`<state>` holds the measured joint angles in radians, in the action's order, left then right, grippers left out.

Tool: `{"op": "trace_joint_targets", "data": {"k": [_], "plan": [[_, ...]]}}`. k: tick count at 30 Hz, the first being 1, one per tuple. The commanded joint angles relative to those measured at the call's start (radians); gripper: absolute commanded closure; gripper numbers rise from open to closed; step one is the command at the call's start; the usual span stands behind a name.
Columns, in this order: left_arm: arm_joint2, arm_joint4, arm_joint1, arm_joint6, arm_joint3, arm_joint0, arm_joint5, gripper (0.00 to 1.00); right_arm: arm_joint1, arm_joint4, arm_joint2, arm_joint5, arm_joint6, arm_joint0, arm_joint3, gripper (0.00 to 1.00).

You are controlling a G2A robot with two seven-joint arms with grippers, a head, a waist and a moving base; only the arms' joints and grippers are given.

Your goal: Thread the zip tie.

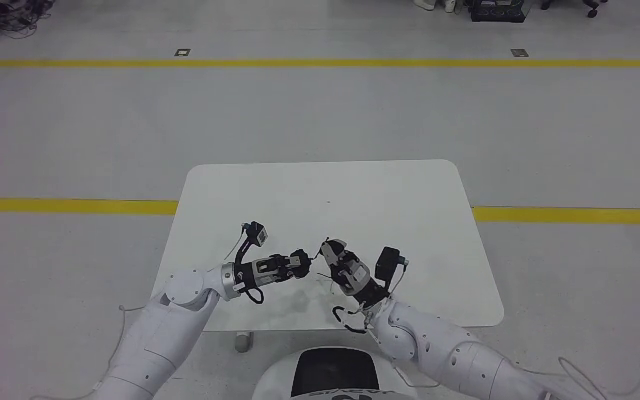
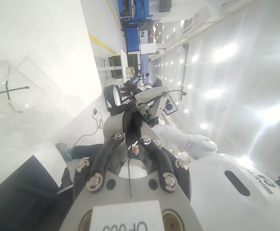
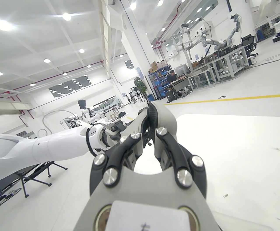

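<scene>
Black zip tie (image 2: 130, 175) between left jaws

Overall: bright, even indoor light, all of it pouring down from ceiling lamps (image 3: 66, 16).
Top view: flat and soft. The white table (image 1: 420, 190) barely separates from the pale floor (image 1: 100, 130), and the shadows are faint.
Left wrist glare: the lamps burst into stars and long streaks, and a milky veil washes over the table surface.
Left wrist distortion: heavy fisheye. The table edge and the yellow floor line (image 2: 102, 44) curve hard.
Right wrist exposure: the lamps burn white and the tabletop is blown out to near-pure white.
Right wrist glints: bolts (image 3: 183, 176) on the right gripper (image 3: 149, 108) flash small highlights.
Right wrist distortion: the pillar (image 3: 140, 54) and beams lean and bow toward the edges.
</scene>
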<state>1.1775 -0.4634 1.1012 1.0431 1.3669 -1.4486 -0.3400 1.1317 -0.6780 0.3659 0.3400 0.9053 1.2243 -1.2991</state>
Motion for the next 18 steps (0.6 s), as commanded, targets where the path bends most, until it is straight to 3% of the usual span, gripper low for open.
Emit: {"op": "trace_joint_targets", "data": {"k": [1,18], "plan": [[0.0,0.0,0.0,0.0,0.0,0.0,0.0,1.0,0.001,-0.002,0.003,0.0,0.0,0.002,-0.002,1.0],[0.0,0.0,0.0,0.0,0.0,0.0,0.0,1.0,0.009,-0.004,0.02,0.0,-0.012,0.008,0.005,1.0]]}}
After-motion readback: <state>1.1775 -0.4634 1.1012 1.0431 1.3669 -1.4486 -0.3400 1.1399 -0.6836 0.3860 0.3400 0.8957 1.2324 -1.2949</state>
